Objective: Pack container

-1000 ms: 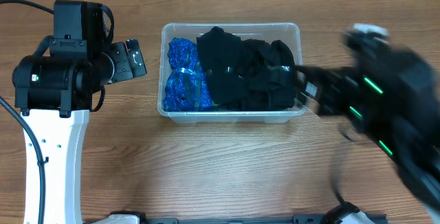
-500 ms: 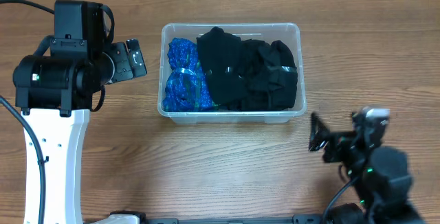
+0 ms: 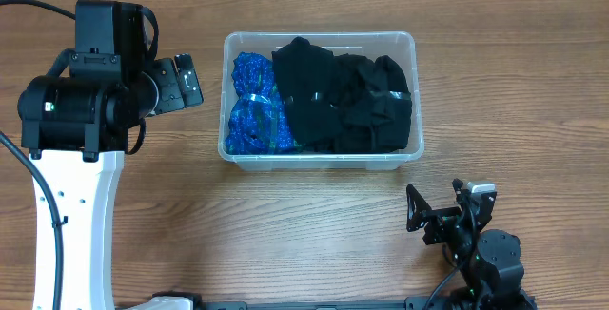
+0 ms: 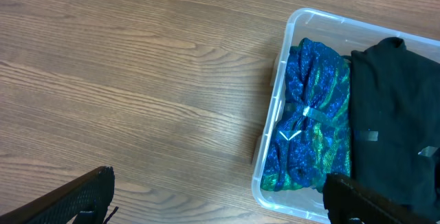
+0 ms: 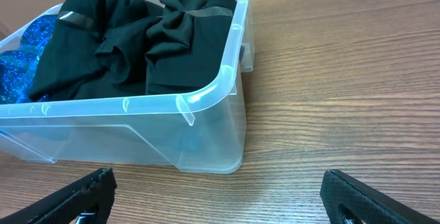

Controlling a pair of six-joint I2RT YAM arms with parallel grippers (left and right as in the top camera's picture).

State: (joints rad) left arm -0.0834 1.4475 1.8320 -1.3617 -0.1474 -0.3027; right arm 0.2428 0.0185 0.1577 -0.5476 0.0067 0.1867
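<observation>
On the counter (image 3: 285, 243), centre: container (image 3: 324, 163), long axis left–right, holding a blue glittery cloth (image 3: 252, 106) at its left end, with black clothes (image 3: 347, 101) filling the rest. Nearer is the left end effector (image 3: 181, 82) — fingers wide apart, empty — just beside the left short wall. The right end effector (image 3: 421, 220), also spread and empty, sits low near the front edge, with the container ahead and to its left. No legible writing; the small grey strips (image 5: 72, 18) on the black clothes are possibly tape.
</observation>
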